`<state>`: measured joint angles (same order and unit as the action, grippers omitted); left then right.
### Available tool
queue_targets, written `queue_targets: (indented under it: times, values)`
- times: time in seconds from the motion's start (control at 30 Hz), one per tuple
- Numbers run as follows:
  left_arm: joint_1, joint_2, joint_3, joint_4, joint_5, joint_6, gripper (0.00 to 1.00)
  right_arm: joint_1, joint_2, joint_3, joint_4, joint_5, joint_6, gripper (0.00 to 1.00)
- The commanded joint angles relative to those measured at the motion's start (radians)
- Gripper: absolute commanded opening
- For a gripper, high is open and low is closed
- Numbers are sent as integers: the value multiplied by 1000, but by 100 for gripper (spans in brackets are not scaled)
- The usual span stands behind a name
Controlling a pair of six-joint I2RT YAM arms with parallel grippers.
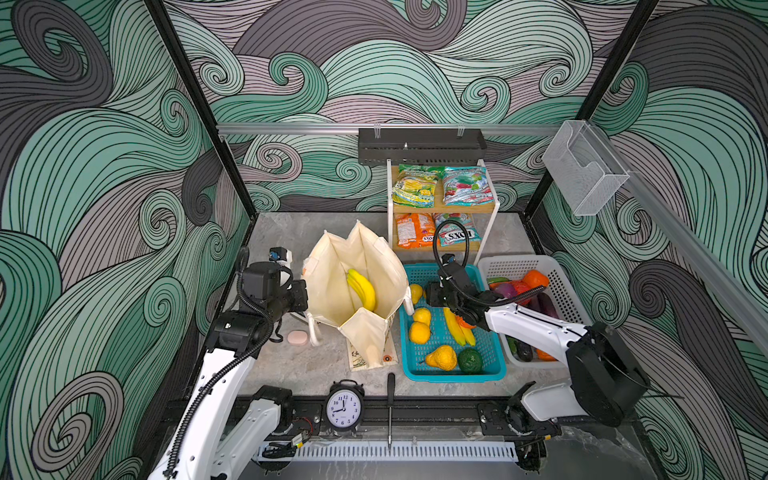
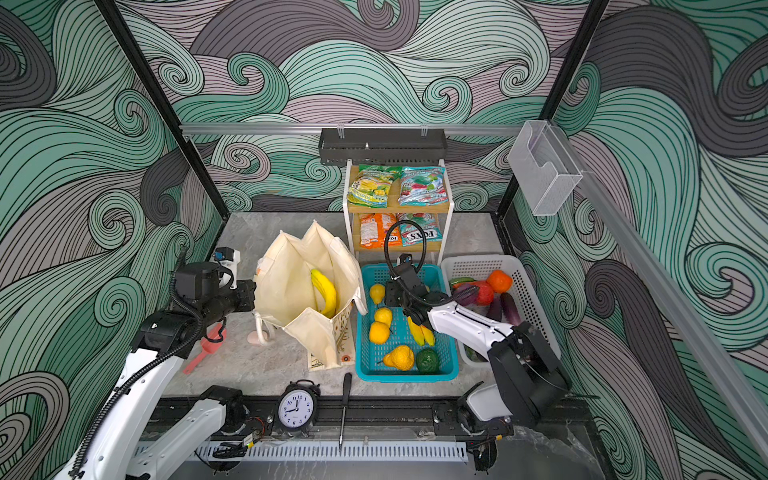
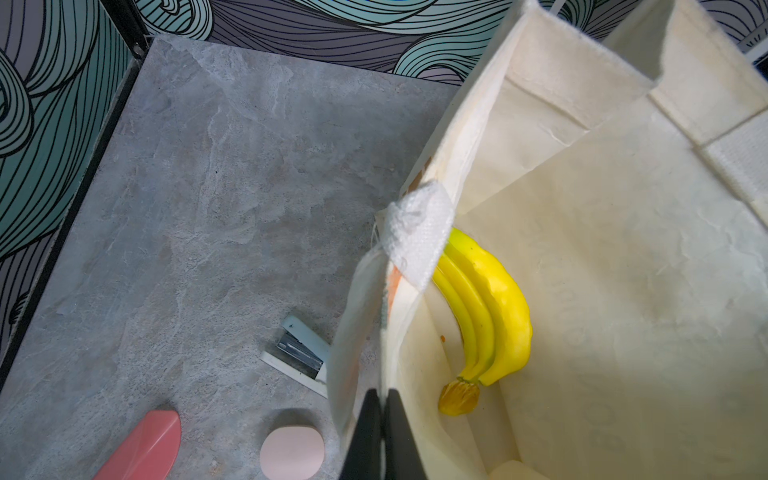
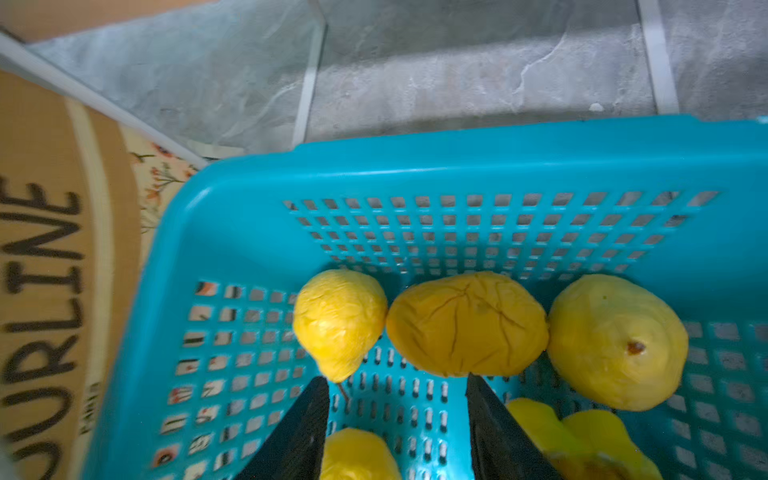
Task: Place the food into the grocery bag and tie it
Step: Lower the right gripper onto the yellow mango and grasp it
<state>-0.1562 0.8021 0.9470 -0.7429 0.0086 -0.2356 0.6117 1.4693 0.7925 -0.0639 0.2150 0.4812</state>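
Grocery bag (image 1: 332, 266) stands upright with its mouth spread wide on the grey table (image 1: 291, 237), left of centre in both top views and just beside the teal basket (image 1: 453, 376). A yellow banana bunch (image 1: 362, 289) lies inside it against one wall. The left gripper (image 3: 383, 392) meets the bag's left rim, and in the left wrist view its black jaws are pressed together with the cream fabric edge pinched between them, just below a white rope handle (image 3: 415, 232). The right gripper (image 4: 397, 390) hangs low inside the teal basket with its jaws apart, partway spread and clamped on nothing. A yellow pear (image 4: 340, 320) points its narrow end at one fingertip and an orange-yellow fruit (image 4: 465, 324) sits right at the other. Another yellow fruit (image 4: 357, 453) lies lower between the fingers, and I cannot tell whether it touches them. The bag's tan lettered band shows beside the basket wall in the right wrist view. Right of the teal basket stands a white basket (image 1: 519, 264). Behind both, a small shelf (image 1: 490, 195) carries candy packets (image 1: 415, 187). A stapler (image 3: 299, 353) lies on the table near the bag. An alarm clock (image 1: 344, 409) and a screwdriver (image 1: 390, 399) sit at the front edge.
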Motion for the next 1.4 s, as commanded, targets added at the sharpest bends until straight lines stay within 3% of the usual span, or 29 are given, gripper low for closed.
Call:
queue_targets:
  times: [0.0, 0.23, 0.47, 0.63, 0.97, 1.37]
  values:
    - [4, -3, 4, 2, 1, -1, 0, -1, 41, 39, -1, 127, -45, 55]
    - [5, -4, 3, 2, 11, 2, 0, 10, 100, 50, 24, 174, -75, 73]
    - [4, -9, 3, 5, 8, 1, 0, 10, 178, 73, 43, 100, -45, 80]
    - [5, -4, 3, 4, 8, 3, 0, 14, 172, 68, 35, 34, -21, 77]
    - [4, -4, 2, 3, 7, 3, 0, 5, 183, 67, -18, 63, -27, 81]
    - [5, -7, 1, 5, 13, 4, 0, 5, 235, 82, -35, 71, -27, 64]
